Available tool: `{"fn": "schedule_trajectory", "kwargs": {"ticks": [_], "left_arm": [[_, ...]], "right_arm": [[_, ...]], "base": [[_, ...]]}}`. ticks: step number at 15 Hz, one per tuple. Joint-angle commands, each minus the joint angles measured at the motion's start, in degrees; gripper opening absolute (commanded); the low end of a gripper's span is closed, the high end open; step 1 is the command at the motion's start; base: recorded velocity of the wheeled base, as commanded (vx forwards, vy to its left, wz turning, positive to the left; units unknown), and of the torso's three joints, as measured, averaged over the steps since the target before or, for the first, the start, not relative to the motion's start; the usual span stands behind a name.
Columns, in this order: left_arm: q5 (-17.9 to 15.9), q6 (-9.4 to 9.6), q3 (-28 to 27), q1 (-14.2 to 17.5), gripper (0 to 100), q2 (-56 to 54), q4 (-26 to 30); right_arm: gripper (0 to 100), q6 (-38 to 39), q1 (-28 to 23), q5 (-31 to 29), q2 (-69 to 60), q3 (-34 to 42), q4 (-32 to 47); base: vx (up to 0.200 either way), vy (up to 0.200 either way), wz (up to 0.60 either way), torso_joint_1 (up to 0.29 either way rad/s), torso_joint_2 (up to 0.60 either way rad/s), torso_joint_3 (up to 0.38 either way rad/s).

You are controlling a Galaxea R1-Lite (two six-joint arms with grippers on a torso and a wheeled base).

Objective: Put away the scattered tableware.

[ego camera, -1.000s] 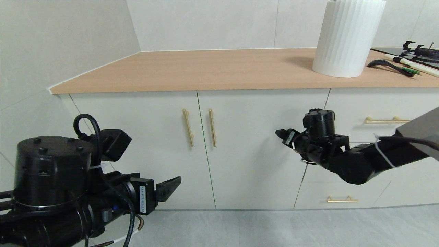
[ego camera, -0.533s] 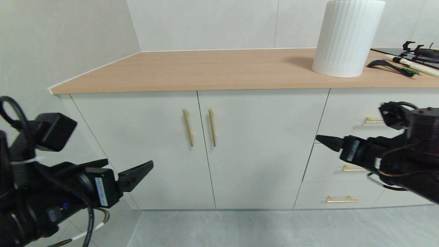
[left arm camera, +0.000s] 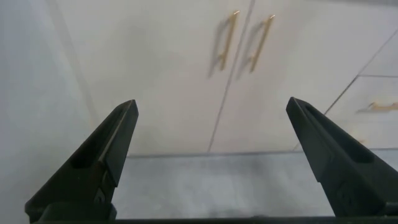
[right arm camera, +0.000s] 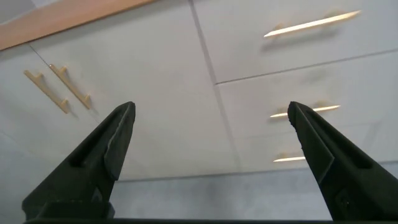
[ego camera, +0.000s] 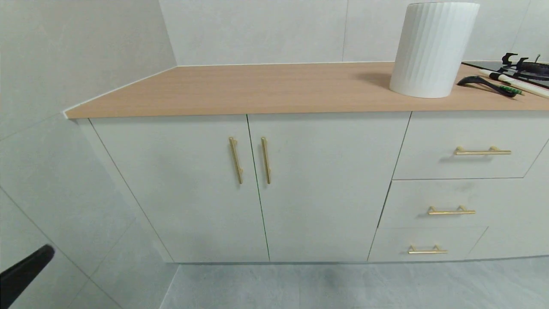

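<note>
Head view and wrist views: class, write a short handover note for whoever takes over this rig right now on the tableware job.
Left gripper: open, empty, facing the cupboard doors.
Right gripper: open, empty, facing the drawers.
Things: a black spoon and a pale stick-like utensil lie at the right end of the counter, beside the white ribbed container.
Done: nothing put away; doors and drawers are shut.
Left: pick up the utensils and stow them, perhaps in the container or a drawer.
</note>
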Motion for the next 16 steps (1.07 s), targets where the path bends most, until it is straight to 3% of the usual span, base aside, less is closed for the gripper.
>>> {"fn": "schedule_trajectory", "kwargs": {"ticks": [1,3,5,6,7,8,9,10,11,12,14,15,16], "left_arm": [[-0.91,0.64,1.58,5.68,100,-18.6,11.89],[-2.93,0.64,3.25,8.23,100,-23.35,12.86],[-3.37,0.2,7.21,12.88,100,-26.69,12.6],[-2.32,-1.56,9.05,14.73,100,-26.69,11.81],[-1.44,-4.02,10.9,15.78,100,-26.69,10.4],[-1.44,-4.02,10.9,15.78,100,-26.69,10.4],[1.64,-5.07,15.29,18.86,100,-26.69,6.8],[3.13,-4.54,17.58,21.32,100,-27.04,4.95],[2.34,-2.17,19.34,24.49,100,-30.11,4.16],[1.28,2.57,21.97,25.36,100,-32.13,3.72],[0.14,6.0,25.93,25.36,100,-32.13,-1.03],[-2.93,6.53,25.93,25.36,100,-32.13,-0.85],[-10.76,7.85,25.93,25.36,100,-32.13,-0.59]], "right_arm": [[100,-6.29,-2.95,1.0,-25.42,1.5,14.6],[100,-6.47,-3.21,0.2,-29.46,1.94,18.81],[100,-4.89,-5.76,-7.88,-29.55,2.11,18.73],[100,-4.8,-10.33,-5.33,-32.19,3.08,19.34],[100,-4.71,-11.03,-3.57,-32.72,5.54,18.73],[100,-4.71,-11.03,-3.57,-32.72,5.54,18.73],[100,-4.8,-10.94,-7.62,-32.8,10.02,16.62],[100,-6.21,-10.5,-7.0,-34.21,12.22,16.18],[100,-7.96,-10.06,-5.42,-34.91,14.51,16.0],[100,-8.4,-10.06,-4.72,-34.91,16.18,16.09],[100,-9.46,-10.06,-3.75,-34.91,16.18,18.02],[100,-10.07,-10.06,-2.26,-34.91,16.18,18.02],[100,-10.95,-10.06,1.08,-34.91,16.18,18.38]], "base": [[0.0,0.0,0.0,0.0,0.0,0.0],[0.0,0.0,0.0,0.0,0.0,0.0],[0.0,0.0,0.0,0.0,0.0,0.0],[0.0,0.0,0.0,0.0,0.0,0.0],[0.0,0.0,0.0,0.0,0.0,0.0],[0.0,0.0,0.0,0.0,0.0,0.0],[0.0,0.0,0.0,0.0,0.0,0.0],[0.0,0.0,0.0,0.0,0.0,0.0],[0.0,0.0,0.0,0.0,0.0,0.0],[0.0,0.0,0.0,0.0,0.0,0.0],[0.0,0.0,0.0,0.0,0.0,0.0],[0.0,0.0,0.0,0.0,0.0,0.0],[0.0,0.0,0.0,0.0,0.0,0.0]]}}
